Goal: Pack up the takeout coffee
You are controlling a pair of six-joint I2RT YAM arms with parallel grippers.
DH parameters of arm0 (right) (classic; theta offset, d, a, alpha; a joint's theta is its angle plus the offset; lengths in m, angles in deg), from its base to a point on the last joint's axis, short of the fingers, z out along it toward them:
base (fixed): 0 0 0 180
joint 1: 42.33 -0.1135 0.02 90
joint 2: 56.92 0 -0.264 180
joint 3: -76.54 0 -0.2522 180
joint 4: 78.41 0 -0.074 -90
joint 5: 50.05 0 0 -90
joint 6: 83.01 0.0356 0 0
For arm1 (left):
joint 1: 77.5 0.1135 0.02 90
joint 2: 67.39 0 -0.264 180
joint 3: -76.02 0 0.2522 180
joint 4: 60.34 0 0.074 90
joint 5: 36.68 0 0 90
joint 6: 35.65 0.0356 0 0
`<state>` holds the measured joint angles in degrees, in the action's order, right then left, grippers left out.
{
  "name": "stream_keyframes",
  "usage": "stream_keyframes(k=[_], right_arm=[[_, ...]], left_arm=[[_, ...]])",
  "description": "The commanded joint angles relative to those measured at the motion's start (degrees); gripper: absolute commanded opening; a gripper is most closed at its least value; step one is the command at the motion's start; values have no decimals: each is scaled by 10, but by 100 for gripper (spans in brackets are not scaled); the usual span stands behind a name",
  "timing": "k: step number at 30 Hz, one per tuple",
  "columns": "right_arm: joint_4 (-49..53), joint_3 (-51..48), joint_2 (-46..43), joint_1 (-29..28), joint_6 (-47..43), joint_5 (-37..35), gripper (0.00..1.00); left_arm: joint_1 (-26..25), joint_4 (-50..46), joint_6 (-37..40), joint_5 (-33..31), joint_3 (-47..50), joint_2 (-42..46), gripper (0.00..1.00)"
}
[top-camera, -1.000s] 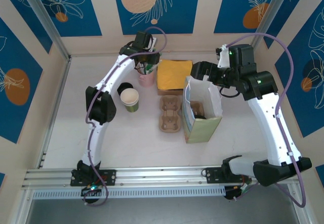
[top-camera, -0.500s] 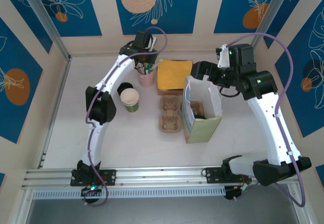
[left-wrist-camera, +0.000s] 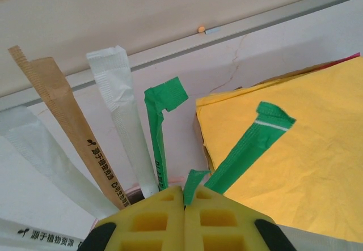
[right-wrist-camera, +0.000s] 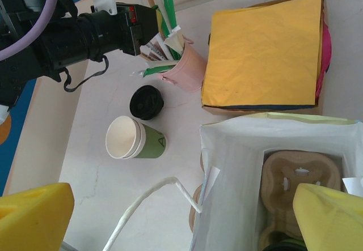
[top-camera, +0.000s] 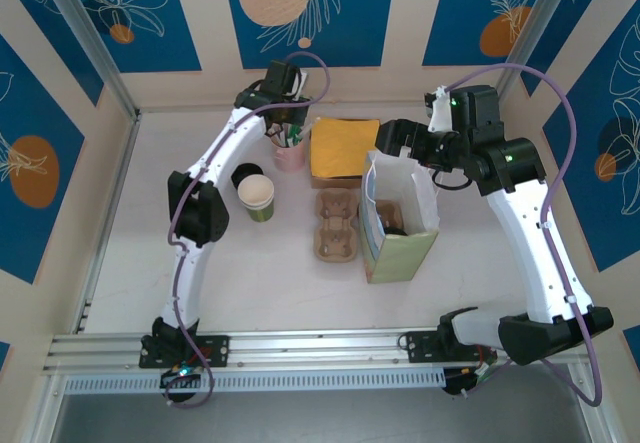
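The takeout coffee [top-camera: 396, 228] stands inside the open paper bag [top-camera: 402, 255], and only its black lid shows. In the right wrist view a dark edge of the takeout coffee [right-wrist-camera: 282, 245] shows low in the bag, in a cardboard carrier [right-wrist-camera: 299, 176]. My right gripper [top-camera: 388, 149] hovers open over the bag's far rim. Seen from the wrist, the right gripper [right-wrist-camera: 181, 220] has the bag's white handle [right-wrist-camera: 148, 197] running between its wide-apart fingers. My left gripper [top-camera: 288, 123] is at the pink cup of straws [top-camera: 291, 153]. The left gripper [left-wrist-camera: 185, 197] is shut on a green-wrapped straw [left-wrist-camera: 194, 182].
A lidless green cup [top-camera: 257, 196] and a loose black lid [top-camera: 243, 175] sit left of centre. An empty cardboard carrier [top-camera: 336, 225] lies beside the bag. A stack of yellow napkins [top-camera: 343, 148] sits at the back, right of the straw cup.
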<state>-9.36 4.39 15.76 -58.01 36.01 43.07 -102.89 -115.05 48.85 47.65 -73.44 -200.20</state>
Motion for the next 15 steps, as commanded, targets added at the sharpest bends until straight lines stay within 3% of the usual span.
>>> stream_keyframes(k=[1, 15], right_arm=[[-4, 15, 7, 5, 2, 16, 99], [-5, 13, 8, 15, -2, 26, 99]], left_arm=[[2, -2, -6, -2, -18, 38, 0], [3, -12, -11, 3, -17, 57, 0]])
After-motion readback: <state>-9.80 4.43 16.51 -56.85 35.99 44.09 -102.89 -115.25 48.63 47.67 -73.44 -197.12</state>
